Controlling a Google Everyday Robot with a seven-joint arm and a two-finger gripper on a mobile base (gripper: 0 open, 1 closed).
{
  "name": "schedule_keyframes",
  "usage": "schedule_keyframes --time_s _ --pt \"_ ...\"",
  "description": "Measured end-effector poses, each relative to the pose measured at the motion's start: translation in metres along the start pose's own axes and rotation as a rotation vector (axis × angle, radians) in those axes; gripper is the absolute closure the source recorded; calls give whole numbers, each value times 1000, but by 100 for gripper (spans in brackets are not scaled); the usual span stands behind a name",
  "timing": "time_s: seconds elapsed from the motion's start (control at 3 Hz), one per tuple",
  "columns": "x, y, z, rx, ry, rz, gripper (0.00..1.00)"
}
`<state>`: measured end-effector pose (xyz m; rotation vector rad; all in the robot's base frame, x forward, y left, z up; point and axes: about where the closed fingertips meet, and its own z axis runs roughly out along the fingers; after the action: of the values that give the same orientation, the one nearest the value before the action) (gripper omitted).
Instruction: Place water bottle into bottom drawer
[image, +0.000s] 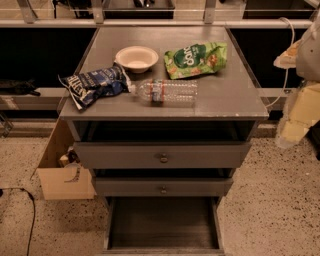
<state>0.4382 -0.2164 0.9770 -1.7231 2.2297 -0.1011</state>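
The water bottle (165, 92) lies on its side on the grey cabinet top (225, 95), cap pointing left, near the front edge. The bottom drawer (162, 223) is pulled out below, showing its dark wood-grain floor with nothing in it. The gripper (292, 131) hangs at the right edge of the view, pale and blurred, to the right of the cabinet and well apart from the bottle.
A white bowl (136, 58), a blue chip bag (94, 84) and a green snack bag (196, 59) lie on the cabinet top. Two upper drawers (163, 157) with brass knobs are closed. A cardboard box (62, 172) stands on the floor at left.
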Motion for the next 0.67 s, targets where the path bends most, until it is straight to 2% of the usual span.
schedule_keyframes --time_s 0.33,0.67 --pt "0 0 0 0 0 0 0" --pt "-5 -11 10 -31 -49 -3 0"
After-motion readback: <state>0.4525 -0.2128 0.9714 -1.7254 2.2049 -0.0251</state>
